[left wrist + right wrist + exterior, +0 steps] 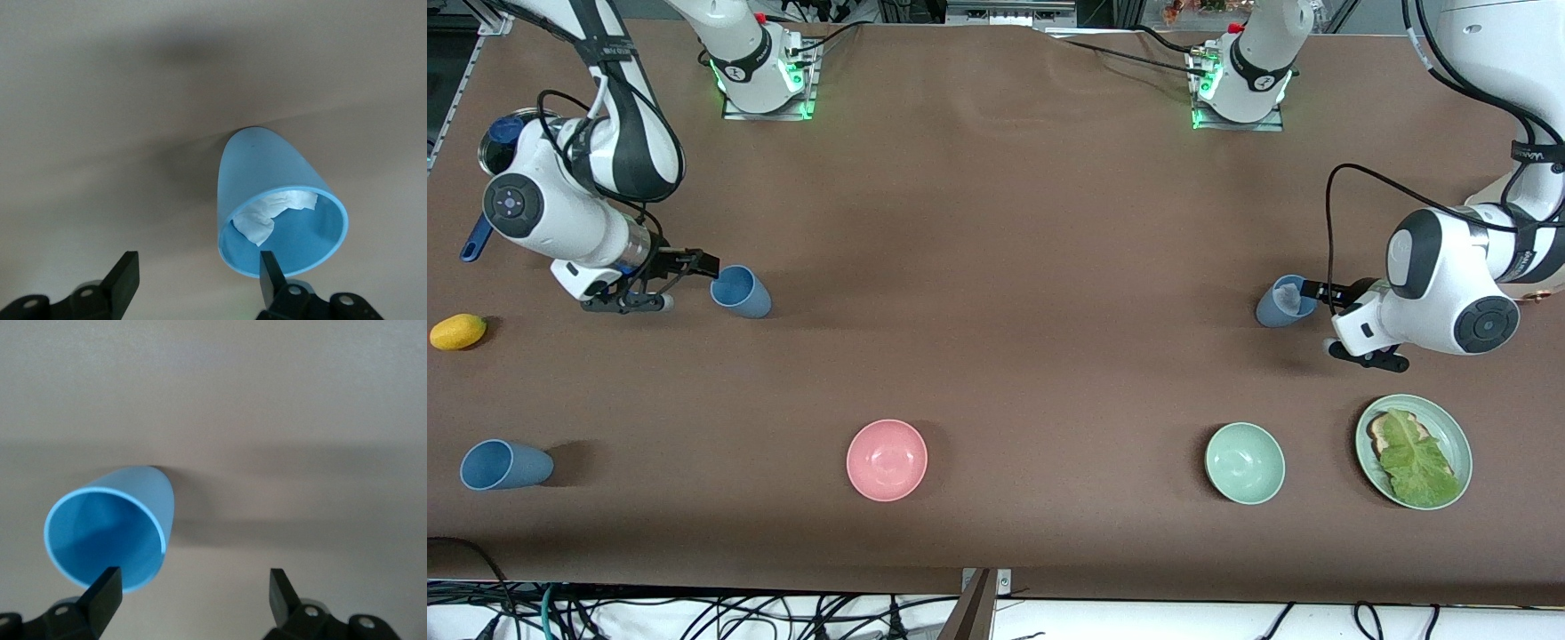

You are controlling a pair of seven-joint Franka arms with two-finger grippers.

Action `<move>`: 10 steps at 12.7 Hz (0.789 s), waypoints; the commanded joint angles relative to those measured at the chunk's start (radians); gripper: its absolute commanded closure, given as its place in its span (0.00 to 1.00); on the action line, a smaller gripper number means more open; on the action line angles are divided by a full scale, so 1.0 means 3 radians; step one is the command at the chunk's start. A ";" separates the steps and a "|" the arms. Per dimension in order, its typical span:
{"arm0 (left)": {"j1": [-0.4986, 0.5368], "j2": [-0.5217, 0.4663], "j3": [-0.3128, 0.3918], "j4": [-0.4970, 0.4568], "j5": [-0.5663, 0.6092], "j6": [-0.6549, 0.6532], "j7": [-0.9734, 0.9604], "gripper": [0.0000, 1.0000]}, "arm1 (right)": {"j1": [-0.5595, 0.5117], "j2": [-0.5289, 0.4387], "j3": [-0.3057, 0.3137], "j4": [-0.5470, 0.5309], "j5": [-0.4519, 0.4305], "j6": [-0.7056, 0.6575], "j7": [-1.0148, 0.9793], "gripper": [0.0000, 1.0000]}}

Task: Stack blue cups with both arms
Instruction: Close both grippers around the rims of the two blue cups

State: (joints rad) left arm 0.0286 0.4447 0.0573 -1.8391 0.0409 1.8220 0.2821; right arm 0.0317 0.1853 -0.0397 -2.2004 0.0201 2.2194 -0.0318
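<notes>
From the front view, a brown bench (996,267) carries three blue cups. One cup (742,292) lies tilted toward the right arm's end, its mouth facing the right gripper (687,277), whose jaws are spread just beside its rim. A second cup (1285,301), with white tissue inside, lies toward the left arm's end, its mouth facing the left gripper (1325,313), whose jaws are spread with one finger at its rim. A third cup (505,465) lies on its side nearer the camera at the right arm's end, well apart from both grippers. A pink bowl (887,460), a green bowl (1245,463), a green plate (1449,427) holding toast and a lettuce leaf, and a yellow lemon (458,332) also sit on the bench. In the left wrist view, the cup (280,207) with crumpled tissue (270,213) points its mouth at the spread jaws, one finger (269,277) at its rim. In the right wrist view, an empty cup (113,527) lies beside one finger (103,593) of the spread jaws.
</notes>
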 commanded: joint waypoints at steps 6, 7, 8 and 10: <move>-0.0029 0.0118 -0.0007 -0.0097 0.0027 0.0196 -0.0259 0.90 | 0.0027 0.0200 0.0010 0.0064 0.0020 -0.0004 0.0019 0.15; -0.0029 0.0118 -0.0027 -0.0092 -0.0079 0.0185 -0.0402 1.00 | 0.0027 0.0221 0.0015 0.0059 0.0025 -0.0004 0.0019 0.22; -0.0029 0.0118 -0.0043 -0.0087 -0.0126 0.0185 -0.0474 1.00 | 0.0027 0.0231 0.0020 0.0059 0.0030 -0.0009 0.0095 0.30; -0.0039 0.0118 -0.0073 -0.0057 -0.0136 0.0185 -0.0551 1.00 | 0.0093 0.0231 0.0066 0.0059 0.0030 -0.0035 0.0381 0.46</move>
State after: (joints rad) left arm 0.0219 0.4848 0.0427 -1.8607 0.0196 1.8745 0.1528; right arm 0.0421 0.2539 -0.0344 -2.1866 0.0220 2.2190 0.0202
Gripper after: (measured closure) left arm 0.982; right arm 0.366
